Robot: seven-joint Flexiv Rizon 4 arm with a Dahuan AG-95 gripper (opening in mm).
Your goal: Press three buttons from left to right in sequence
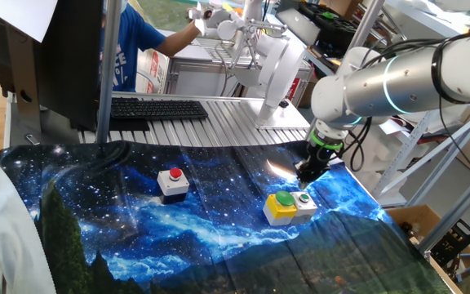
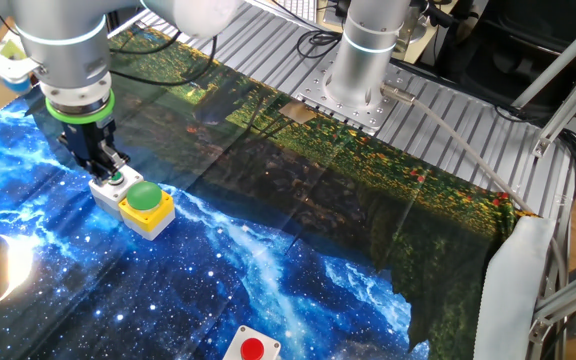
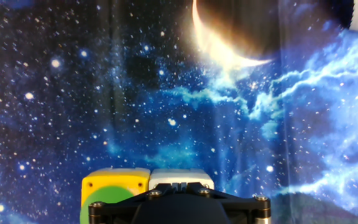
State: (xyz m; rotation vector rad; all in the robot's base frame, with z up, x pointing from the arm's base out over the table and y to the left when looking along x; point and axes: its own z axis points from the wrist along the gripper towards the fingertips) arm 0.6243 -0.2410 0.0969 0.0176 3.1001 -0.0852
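Three buttons sit on the galaxy-print cloth. The red cap on its grey-white box (image 1: 174, 175) (image 2: 252, 349) stands alone at the left of one fixed view. The large green dome on its yellow box (image 1: 285, 201) (image 2: 145, 196) (image 3: 112, 185) touches the white box with the small green cap (image 1: 304, 198) (image 2: 116, 180). My gripper (image 1: 308, 174) (image 2: 108, 166) (image 3: 179, 185) points down directly over the small green cap, its fingertips pressed together with nothing held. In the hand view only the far edge of the white box and part of the yellow box with its green dome show past the fingers. Contact with the cap cannot be told.
A keyboard (image 1: 157, 108) lies on the ribbed metal table behind the cloth. A second robot base (image 2: 360, 60) stands on a plate at the back. A person in blue (image 1: 129, 49) is beyond the table. A bright moon print (image 3: 225, 46) lies ahead of the hand.
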